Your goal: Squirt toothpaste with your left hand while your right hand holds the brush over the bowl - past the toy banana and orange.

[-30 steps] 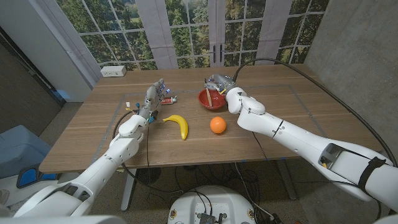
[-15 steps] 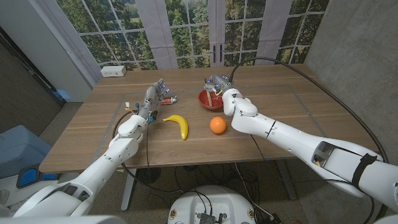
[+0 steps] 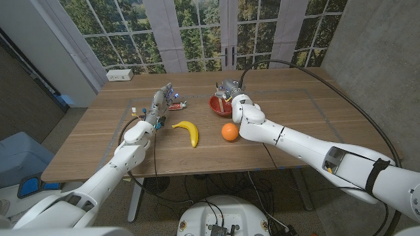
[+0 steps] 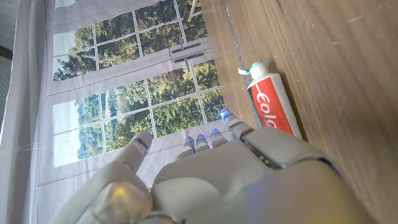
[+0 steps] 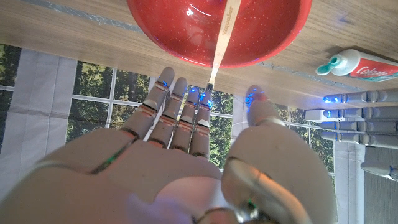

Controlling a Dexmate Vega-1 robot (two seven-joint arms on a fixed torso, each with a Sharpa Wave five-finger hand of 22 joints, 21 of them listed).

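Left hand [image 3: 159,105]: raised on its edge, fingers apart and empty, reaching toward twelve o'clock beside the toothpaste [image 3: 179,103]. Toothpaste: flat on the table [image 3: 92,141], long axis running left to right; which end carries the cap is unclear from the head view. Banana [image 3: 188,130], orange [image 3: 229,132]: near edge. Right hand [image 3: 226,88]: spread, holding nothing, at the bowl [image 3: 217,106]. Brush [image 5: 222,40]: lying in the bowl, handle jutting over the rim toward the hand.

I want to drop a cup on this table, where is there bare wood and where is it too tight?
Free: the right end of the table, beyond the red bowl; the front-left corner, before the toy banana. Crowded: the middle, with the orange, toothpaste and both hands, left hand and right hand.
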